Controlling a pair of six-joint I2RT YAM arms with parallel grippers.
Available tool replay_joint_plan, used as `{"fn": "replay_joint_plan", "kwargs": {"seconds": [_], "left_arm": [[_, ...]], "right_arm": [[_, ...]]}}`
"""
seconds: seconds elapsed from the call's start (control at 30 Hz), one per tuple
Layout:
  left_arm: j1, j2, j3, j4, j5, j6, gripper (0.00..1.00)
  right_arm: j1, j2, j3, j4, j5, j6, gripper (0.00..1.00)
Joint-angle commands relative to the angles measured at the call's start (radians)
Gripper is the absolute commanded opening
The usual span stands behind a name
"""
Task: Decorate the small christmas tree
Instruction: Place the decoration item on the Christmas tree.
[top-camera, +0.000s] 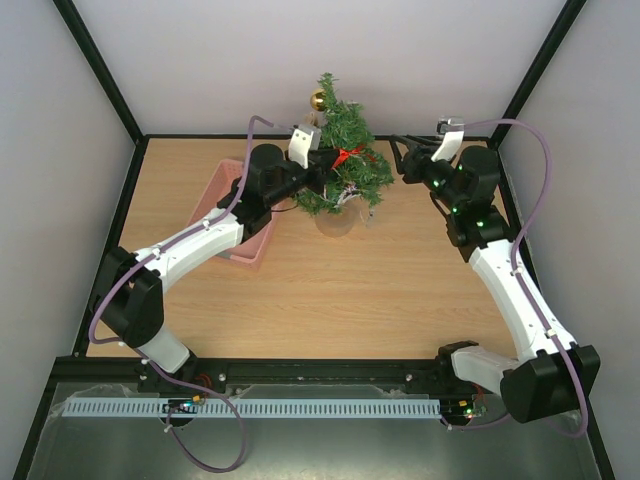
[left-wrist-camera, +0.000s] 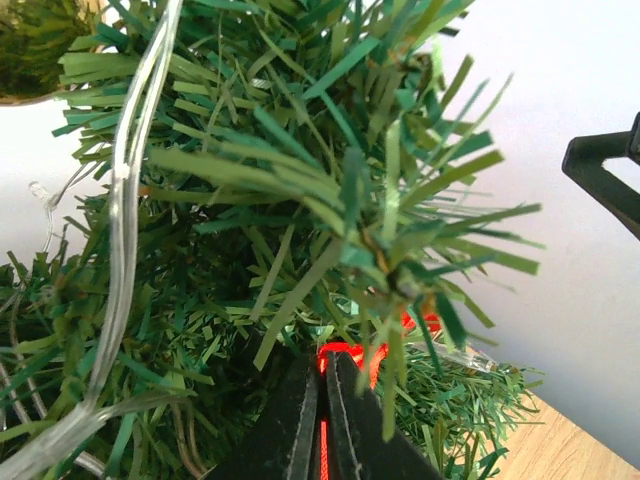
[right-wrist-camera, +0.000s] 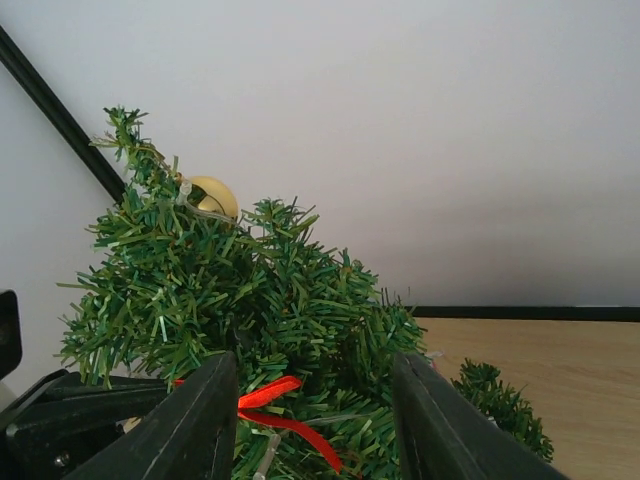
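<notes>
Top external view gives us the small christmas tree (top-camera: 345, 165) standing on the desk (top-camera: 330, 300) at its far middle, close to the back wall, with a gold bauble (top-camera: 318, 100) near its tip and a pink tray (top-camera: 258, 245) to its left. From the left wrist we see the left fingers (left-wrist-camera: 295, 420) clenched on a red ribbon (left-wrist-camera: 350, 355) among the lower branches, a clear light string (left-wrist-camera: 125, 200) running past. Our right fingers (right-wrist-camera: 200, 420) stand released and apart, close beside the tree's right side, gripping nothing.
</notes>
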Motion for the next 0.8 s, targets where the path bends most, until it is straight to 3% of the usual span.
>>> {"fn": "replay_joint_plan", "kwargs": {"seconds": [0.0,0.23,0.77], "left_arm": [[0.007,-0.008,0.006,0.007,-0.017,-0.001,0.05],[0.005,-0.013,0.004,0.04,0.003,-0.013,0.09],[0.001,-0.039,-0.001,0.034,-0.004,-0.016,0.4]], "right_arm": [[-0.001,-0.007,0.018,0.017,-0.022,0.019,0.41],[-0.002,-0.011,0.015,0.013,-0.019,0.015,0.41],[-0.002,-0.021,0.008,0.013,-0.012,0.01,0.41]]}}
